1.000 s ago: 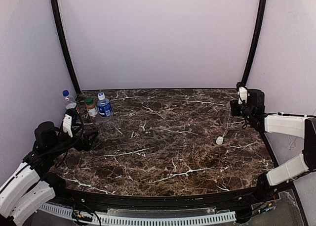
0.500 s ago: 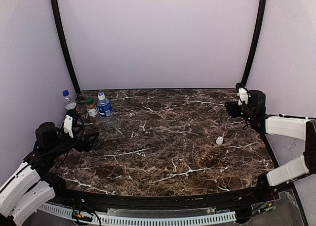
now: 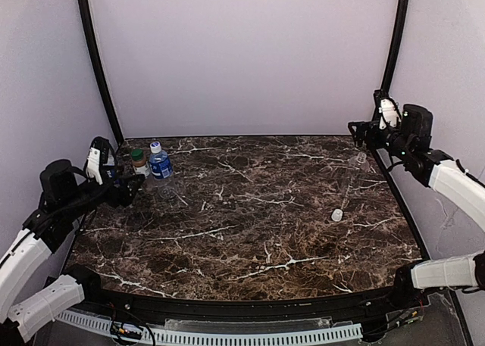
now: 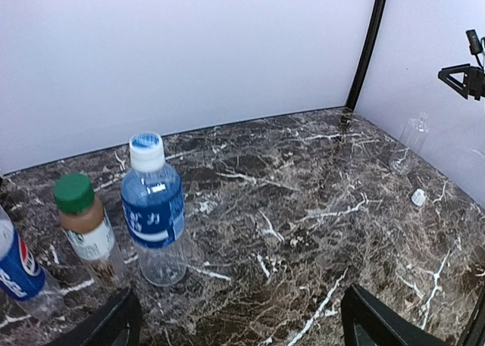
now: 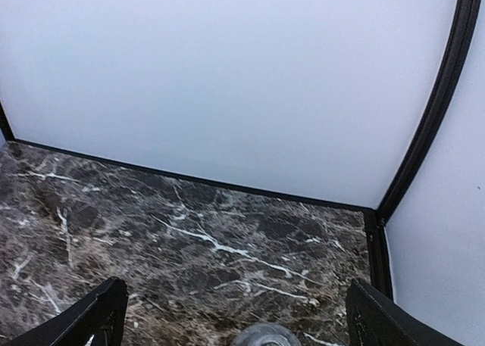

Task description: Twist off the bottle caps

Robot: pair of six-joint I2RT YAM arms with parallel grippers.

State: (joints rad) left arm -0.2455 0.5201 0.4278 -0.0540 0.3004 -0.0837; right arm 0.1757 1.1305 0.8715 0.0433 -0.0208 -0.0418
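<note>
Left jaws (image 4: pixel 241 308): I see them spread wide and empty at the bottom of the wrist view.
Right jaws (image 5: pixel 236 293): also wide, holding nothing.
Unlabelled bottle (image 3: pixel 360 161): upright at the upper right of the surface (image 3: pixel 250 232), mouth open; I can't tell its contents.
White cap (image 3: pixel 336 215): loose on the surface, right of centre.
Blue-labelled bottle (image 4: pixel 154 210): upright at left, white cap (image 4: pixel 145 151) on.
Short bottle (image 4: pixel 91 236): upright just left of it, green cap (image 4: pixel 74 192) on, brown contents.
Pepsi bottle (image 4: pixel 15 266): lower left edge, top cut off.
</note>
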